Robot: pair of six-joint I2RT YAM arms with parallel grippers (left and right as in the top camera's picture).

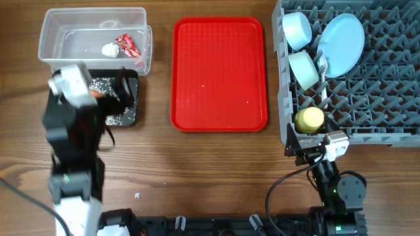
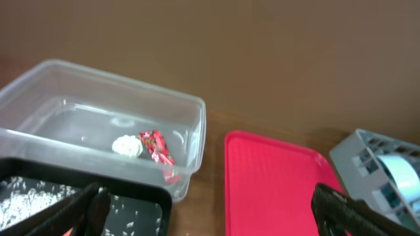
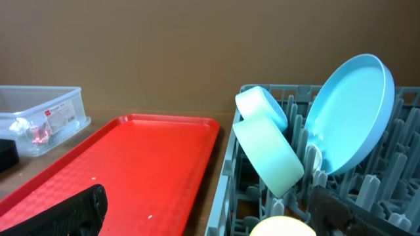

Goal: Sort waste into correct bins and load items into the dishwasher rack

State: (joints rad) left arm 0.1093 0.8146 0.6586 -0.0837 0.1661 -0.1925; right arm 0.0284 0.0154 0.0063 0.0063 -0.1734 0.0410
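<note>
The left tool (image 2: 207, 210) and right tool (image 3: 207, 210) both gape wide, holding nothing. Wrapper (image 1: 127, 44) and tissue (image 1: 109, 49) lie in the clear tub (image 1: 92, 16), rice (image 1: 118, 119) in the black tray (image 1: 131, 108). Plate (image 1: 343, 44), bowls (image 1: 296, 29) and cup (image 1: 310, 119) stand in the rack (image 1: 380, 98). Sorting looks complete; the arms likely need only pull clear.

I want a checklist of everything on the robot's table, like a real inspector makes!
Surface: wooden table, one white crumb near the front.
Job's things: wrapper and tissue in the clear tub; rice in the black tray; plate, two bowls, cup and spoon in the rack.
Clutter: red tray between tub and rack.
Tools: left tool open over the black tray; right tool open at the rack's front edge.
Cables: black cable by the right arm.
Surroundings: plain brown wall.
</note>
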